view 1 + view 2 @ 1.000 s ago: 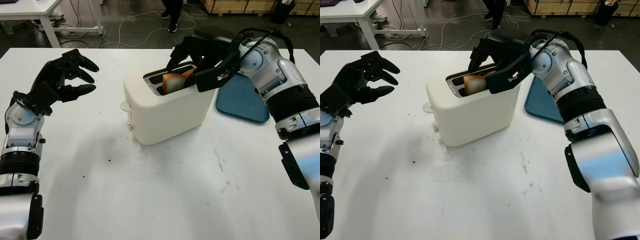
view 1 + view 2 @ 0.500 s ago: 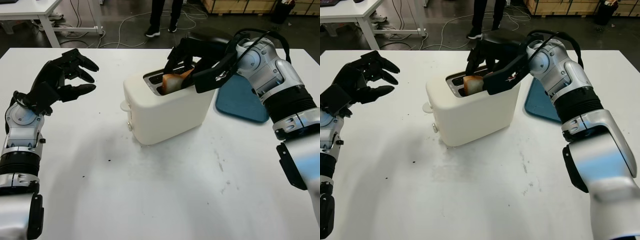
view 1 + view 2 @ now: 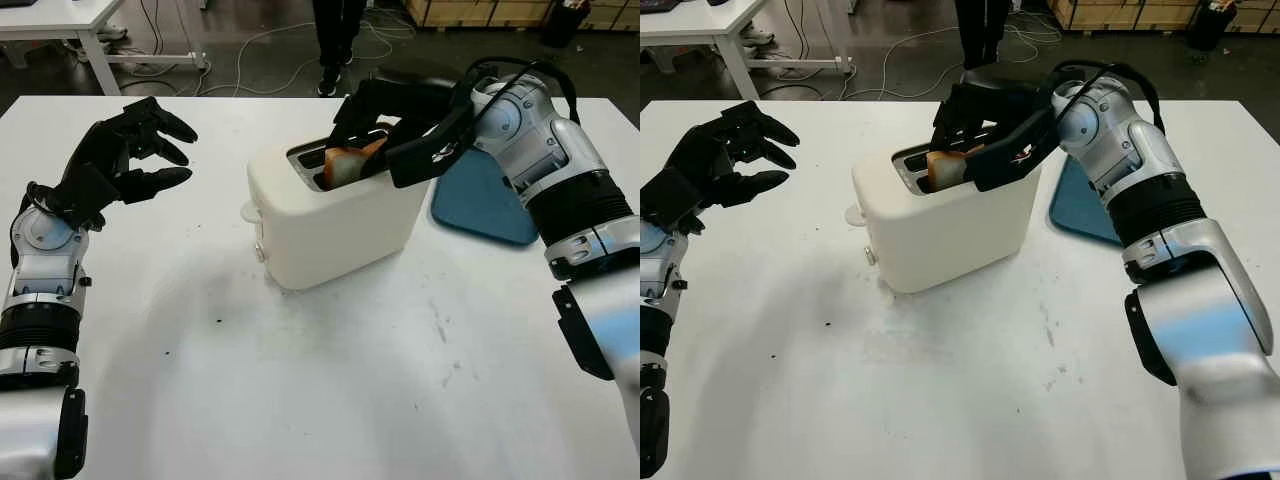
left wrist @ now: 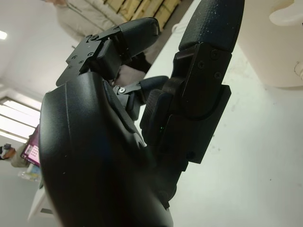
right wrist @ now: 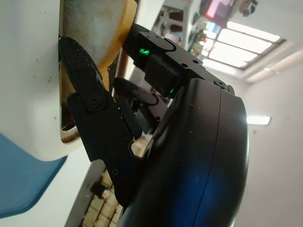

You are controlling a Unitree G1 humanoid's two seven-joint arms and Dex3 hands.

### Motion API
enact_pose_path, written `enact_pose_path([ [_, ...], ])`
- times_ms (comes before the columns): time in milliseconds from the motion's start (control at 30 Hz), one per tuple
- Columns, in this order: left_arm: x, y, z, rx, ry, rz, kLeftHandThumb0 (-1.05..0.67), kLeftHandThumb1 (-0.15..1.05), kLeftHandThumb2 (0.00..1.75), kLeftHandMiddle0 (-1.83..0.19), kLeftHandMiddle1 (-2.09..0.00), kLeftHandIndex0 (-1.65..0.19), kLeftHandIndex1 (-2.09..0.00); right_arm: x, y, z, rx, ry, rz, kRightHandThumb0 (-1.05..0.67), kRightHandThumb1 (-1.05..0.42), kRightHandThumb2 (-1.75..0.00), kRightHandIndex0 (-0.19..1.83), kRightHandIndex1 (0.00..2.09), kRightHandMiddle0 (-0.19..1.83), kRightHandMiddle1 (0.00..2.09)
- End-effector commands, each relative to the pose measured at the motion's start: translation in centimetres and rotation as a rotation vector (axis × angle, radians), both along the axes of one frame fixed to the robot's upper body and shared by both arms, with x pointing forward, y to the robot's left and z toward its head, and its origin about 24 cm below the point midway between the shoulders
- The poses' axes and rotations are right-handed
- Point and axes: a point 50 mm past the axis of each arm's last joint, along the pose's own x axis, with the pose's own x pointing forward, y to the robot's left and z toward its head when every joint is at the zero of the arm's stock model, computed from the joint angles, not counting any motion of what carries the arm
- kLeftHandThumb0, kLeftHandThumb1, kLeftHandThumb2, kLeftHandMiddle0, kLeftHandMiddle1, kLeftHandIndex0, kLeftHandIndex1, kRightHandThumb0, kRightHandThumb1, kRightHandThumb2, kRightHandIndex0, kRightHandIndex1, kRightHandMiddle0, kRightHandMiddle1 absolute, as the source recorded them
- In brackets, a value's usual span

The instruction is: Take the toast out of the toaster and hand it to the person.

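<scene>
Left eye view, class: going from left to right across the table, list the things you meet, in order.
Left hand, open and raised above the table → toaster → toast standing in its slot → right hand opening at the toast → blue board.

Right hand (image 3: pixel 975 120) over white toaster (image 3: pixel 940 215), fingers half open around toast (image 3: pixel 945 167) tilted in the slot. Left hand (image 3: pixel 715 160) open, raised at table's (image 3: pixel 940 380) left. Blue mat (image 3: pixel 1077 205) right of toaster.
</scene>
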Motion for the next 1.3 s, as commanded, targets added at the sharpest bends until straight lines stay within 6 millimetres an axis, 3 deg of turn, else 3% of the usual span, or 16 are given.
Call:
enact_pose_path([
  [0,0.0,-0.1,0.1,-0.009,-0.006,0.004,-1.05,0.92,0.02,-0.39,-1.37,-0.37,-1.25,-0.2,0.1,-0.9,0.011,0.037,0.016,-0.49,-0.63,0.00,0.77,1.27,0.99,0.01],
  [167,-0.1,-0.1,0.1,0.000,-0.013,0.002,-1.05,0.92,0.03,-0.37,-1.37,-0.35,-1.26,-0.2,0.0,-1.5,0.007,0.088,0.042,-0.44,-0.63,0.00,0.75,1.52,1.00,0.01],
  [333,-0.1,-0.1,0.1,-0.010,-0.005,0.000,-1.05,0.92,0.02,-0.37,-1.38,-0.35,-1.27,-0.2,0.0,-1.9,-0.002,0.128,0.051,-0.36,-0.65,0.00,0.86,1.05,1.07,0.03],
  [600,0.0,0.0,0.1,-0.008,-0.005,0.000,-1.05,0.92,0.02,-0.37,-1.38,-0.35,-1.26,-0.3,-0.2,-2.0,0.026,0.094,0.069,-0.12,-0.70,-0.01,1.07,0.60,1.26,0.08],
  [733,0.0,-0.1,0.2,-0.005,-0.006,-0.003,-1.05,0.92,0.02,-0.37,-1.37,-0.35,-1.25,-0.3,-0.3,-2.0,0.027,0.050,0.083,-0.12,-0.70,-0.01,1.17,0.66,1.34,0.10],
  [833,0.0,-0.1,0.2,-0.006,-0.004,-0.005,-1.05,0.92,0.02,-0.37,-1.37,-0.35,-1.25,-0.3,-0.3,-1.8,0.041,0.036,0.083,-0.12,-0.71,-0.01,1.12,0.88,1.35,0.09],
  [1033,0.1,-0.2,0.2,0.003,-0.007,0.001,-1.05,0.92,0.02,-0.37,-1.38,-0.36,-1.26,-0.1,-0.5,-1.0,0.025,0.004,0.070,-0.14,-0.73,-0.01,1.04,1.02,1.35,0.09],
  [1267,0.0,-0.1,0.2,0.006,-0.004,0.006,-1.05,0.92,0.02,-0.37,-1.39,-0.35,-1.27,0.2,-1.0,1.2,0.058,-0.092,0.023,-0.15,-0.72,0.00,1.06,0.93,1.34,0.09],
])
